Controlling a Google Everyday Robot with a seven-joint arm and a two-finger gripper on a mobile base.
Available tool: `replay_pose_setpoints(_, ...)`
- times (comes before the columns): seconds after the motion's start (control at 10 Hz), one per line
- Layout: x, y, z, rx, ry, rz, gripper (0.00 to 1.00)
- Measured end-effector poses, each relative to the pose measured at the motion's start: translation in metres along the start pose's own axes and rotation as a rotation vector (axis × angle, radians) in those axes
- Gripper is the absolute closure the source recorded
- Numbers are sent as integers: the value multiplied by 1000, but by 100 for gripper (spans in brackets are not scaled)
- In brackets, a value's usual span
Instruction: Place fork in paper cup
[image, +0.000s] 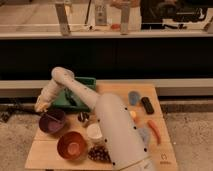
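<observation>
The paper cup (94, 132) is seen upright on the wooden counter (42, 152), near the middle of its front half, with the white arm (117, 135) passing close by its right side. Nothing can be seen standing in the cup. The fork cannot be made out clearly anywhere in the view.

Just behind the paper cup and slightly to its left, a small dark metal cup (83, 118) is set. Farther left of the paper cup a purple bowl (52, 121) is placed, and in front of the paper cup to the left an orange bowl (72, 145) is found. Directly in front of the paper cup a dark clustered item (100, 153) lies near the counter's front edge.

Well behind and to the left of the paper cup, a green tray (80, 90) sits at the counter's back edge. The gripper (41, 106) is held far to the left of the paper cup, low over the rear left rim of the purple bowl, with its fingers closed; whether anything is pinched between them cannot be told.

On the far side of the arm from the paper cup, a blue object (134, 97), a black object (147, 105) and an orange object (154, 129) are laid out.
</observation>
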Motion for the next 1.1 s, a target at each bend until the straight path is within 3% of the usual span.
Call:
replay_pose_setpoints(0.4, -15, 1, -18, 15, 8, -25, 100)
replay_pose_setpoints(0.8, -52, 5, -50, 39, 35, -60, 100)
replay_pose_setpoints(1.1, -70, 9, -60, 50, 58, -69, 100)
